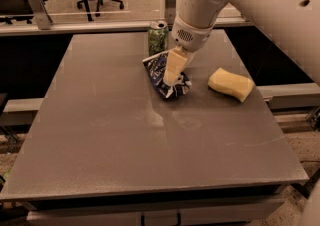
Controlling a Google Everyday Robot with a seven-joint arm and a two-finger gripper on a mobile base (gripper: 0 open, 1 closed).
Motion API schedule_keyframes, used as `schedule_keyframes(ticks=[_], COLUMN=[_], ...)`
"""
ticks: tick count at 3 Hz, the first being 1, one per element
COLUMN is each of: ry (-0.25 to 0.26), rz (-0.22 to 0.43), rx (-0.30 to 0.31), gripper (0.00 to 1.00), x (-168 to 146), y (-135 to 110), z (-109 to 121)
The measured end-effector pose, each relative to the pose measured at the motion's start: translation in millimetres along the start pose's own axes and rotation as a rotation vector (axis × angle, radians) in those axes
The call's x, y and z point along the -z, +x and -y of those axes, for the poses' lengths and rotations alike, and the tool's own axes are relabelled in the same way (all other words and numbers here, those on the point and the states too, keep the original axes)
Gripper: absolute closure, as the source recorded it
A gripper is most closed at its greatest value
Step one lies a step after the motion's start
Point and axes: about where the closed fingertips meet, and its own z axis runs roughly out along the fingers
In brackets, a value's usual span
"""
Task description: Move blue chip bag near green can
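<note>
You have one table (125, 145) carrying one blue chip bag (155, 67), one green can (158, 37) at the bag's 12 o'clock, one yellow sponge (231, 84) at its 3 o'clock, and one gripper (172, 82) on the bag.

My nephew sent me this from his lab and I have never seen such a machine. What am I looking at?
The big cream-coloured shape coming in from the upper right is the arm of a mobile robot. At its end is the gripper, a two-finger clamp, lowered onto a blue chip bag on the far half of the grey table. Whether it actually grips the bag cannot be told. Just behind the bag stands a green can, upright; the job is to bring the bag near it. To the right lies a yellow sponge, apart from both. There is one camera only, looking down across the table from its near side; where it is mounted is not known.
</note>
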Motion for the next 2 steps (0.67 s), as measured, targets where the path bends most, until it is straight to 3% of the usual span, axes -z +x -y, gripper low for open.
schedule_keyframes(ticks=[2], ry=[0.0], rz=[0.002], rx=[0.001], gripper=[0.0], x=[-1.0], y=[-0.9], z=[0.2])
